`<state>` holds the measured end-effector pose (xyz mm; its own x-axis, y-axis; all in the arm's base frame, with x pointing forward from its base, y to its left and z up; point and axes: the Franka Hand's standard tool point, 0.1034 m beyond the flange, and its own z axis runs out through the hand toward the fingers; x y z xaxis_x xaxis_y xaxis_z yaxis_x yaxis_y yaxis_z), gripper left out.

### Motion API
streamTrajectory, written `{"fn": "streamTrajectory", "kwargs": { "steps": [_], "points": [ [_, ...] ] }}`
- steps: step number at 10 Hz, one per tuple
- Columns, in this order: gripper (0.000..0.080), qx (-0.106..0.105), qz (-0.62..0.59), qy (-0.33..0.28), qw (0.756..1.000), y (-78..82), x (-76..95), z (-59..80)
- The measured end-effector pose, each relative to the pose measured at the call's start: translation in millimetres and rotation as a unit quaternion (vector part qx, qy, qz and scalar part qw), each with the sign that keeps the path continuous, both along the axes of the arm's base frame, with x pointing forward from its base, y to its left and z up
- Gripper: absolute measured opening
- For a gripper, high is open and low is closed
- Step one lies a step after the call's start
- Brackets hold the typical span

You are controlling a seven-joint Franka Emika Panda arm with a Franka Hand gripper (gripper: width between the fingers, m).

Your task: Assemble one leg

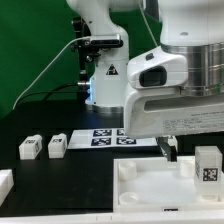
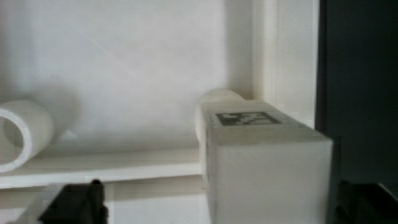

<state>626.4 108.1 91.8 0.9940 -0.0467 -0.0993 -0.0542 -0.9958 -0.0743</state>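
Observation:
A leg [image 1: 207,165], a small white block with a square marker, stands upright at the exterior view's right corner of the large white square piece [image 1: 150,185]. My gripper [image 1: 168,150] hangs just left of it, low over that piece. In the wrist view the same leg [image 2: 263,160] stands between my dark fingertips [image 2: 75,202], nearer one side, against the piece's raised rim [image 2: 267,50]. The jaws stand wide apart and grip nothing. Two more legs [image 1: 30,148] [image 1: 57,145] lie on the black table at the left.
The marker board [image 1: 105,137] lies behind the square piece by the robot base. A round corner socket [image 2: 18,130] shows in the wrist view. Another white part [image 1: 5,183] sits at the exterior view's left edge. A green curtain hangs behind.

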Motion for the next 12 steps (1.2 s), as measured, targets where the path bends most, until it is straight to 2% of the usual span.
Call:
{"fn": "streamTrajectory", "kwargs": {
  "steps": [2, 4, 5, 6, 9, 11, 12],
  "points": [
    [0.0649, -0.002, -0.013, -0.012, 1.000, 2.1, 2.0, -2.5],
    [0.0396, -0.005, -0.040, -0.010, 0.999, 0.7, 2.3, -2.4],
    [0.0396, -0.006, -0.059, -0.008, 0.998, 0.9, 2.3, -2.5],
    [0.0290, -0.010, -0.118, -0.003, 0.993, 1.3, 2.2, -2.5],
    [0.0291, -0.023, -0.273, 0.010, 0.962, 1.0, 2.1, -3.1],
    [0.0291, -0.032, -0.445, 0.013, 0.895, 0.5, 6.9, -4.5],
    [0.0291, -0.033, -0.554, 0.020, 0.831, 0.3, 8.5, -4.7]
  ]
}}
